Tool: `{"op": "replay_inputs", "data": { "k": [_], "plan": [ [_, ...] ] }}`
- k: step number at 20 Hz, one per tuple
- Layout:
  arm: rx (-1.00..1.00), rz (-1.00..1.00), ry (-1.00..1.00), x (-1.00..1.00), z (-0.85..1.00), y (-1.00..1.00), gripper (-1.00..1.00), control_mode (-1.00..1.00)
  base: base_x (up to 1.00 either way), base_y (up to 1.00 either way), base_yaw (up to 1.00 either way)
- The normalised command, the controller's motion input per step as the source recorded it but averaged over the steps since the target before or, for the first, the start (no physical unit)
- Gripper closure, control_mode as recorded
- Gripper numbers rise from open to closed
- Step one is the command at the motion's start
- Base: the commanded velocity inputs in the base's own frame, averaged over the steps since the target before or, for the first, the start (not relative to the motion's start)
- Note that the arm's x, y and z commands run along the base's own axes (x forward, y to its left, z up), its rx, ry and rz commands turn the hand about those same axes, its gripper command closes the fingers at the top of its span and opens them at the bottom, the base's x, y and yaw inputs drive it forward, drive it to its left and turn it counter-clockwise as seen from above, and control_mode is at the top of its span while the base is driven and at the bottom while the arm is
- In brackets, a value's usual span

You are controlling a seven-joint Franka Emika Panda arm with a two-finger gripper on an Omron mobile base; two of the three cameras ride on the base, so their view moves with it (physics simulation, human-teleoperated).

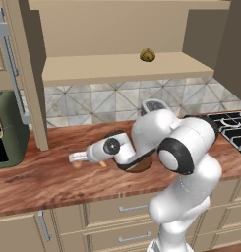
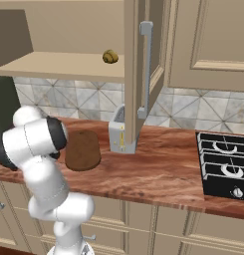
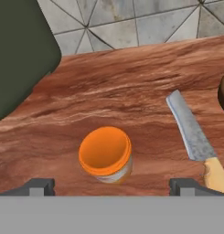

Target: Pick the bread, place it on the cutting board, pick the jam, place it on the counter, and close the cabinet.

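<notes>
Jam: the tiny orange cup-shaped jar (image 3: 105, 154) is seen standing upright on the long reddish-brown wood-grain counter (image 3: 131, 96), toward its front edge; in the hand view it lies between the two finger tips but is touched by neither.
Gripper: the two-finger gripper (image 3: 112, 186) is spread wide and nothing is held; the tips are set well apart on either side of the jar.
Bread: the small round olive-brown bun (image 1: 147, 55) is seen on the inner shelf of the beige-tan upper wall cabinet (image 1: 122, 69), toward the shelf's right end, not on the board.
Cutting board: the flat dark brown oval wooden slab (image 2: 82, 149) lies on the counter behind the arm, with nothing seen on its visible surface.
Cabinet doors: both are seen standing open, the grey bar handle (image 2: 145, 67) facing outward.
Knife: a steel-bladed knife with a pale wooden handle (image 3: 192, 135) lies flat on the counter just beside the jar.
Appliance: a dark olive-green box (image 1: 8, 129) stands at the counter's left end.
Step in hand: the jam step is judged to be under way or just finished, with the jar on the counter.
Next move: the bread is still to be fetched from the shelf and set on the board, and the doors are still to be shut.
</notes>
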Motion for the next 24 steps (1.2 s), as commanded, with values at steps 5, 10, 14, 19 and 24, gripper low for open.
{"op": "replay_inputs", "data": {
  "k": [5,10,14,19,24],
  "plan": [
    [0.00,0.00,-0.05,-0.49,0.29,-0.18,-1.00,-1.00,0.00,0.00,0.00],
    [0.00,0.00,0.00,-0.30,0.58,-0.17,-1.00,-1.00,0.00,0.00,0.00],
    [0.00,0.00,0.00,-0.27,0.56,-0.12,-1.00,-1.00,0.00,0.00,0.00],
    [0.00,0.00,0.00,-0.17,0.53,-0.05,-1.00,-1.00,0.00,0.00,0.00],
    [0.00,0.00,0.00,-0.12,0.60,0.00,-1.00,-1.00,0.00,0.00,0.00]
  ]
}}
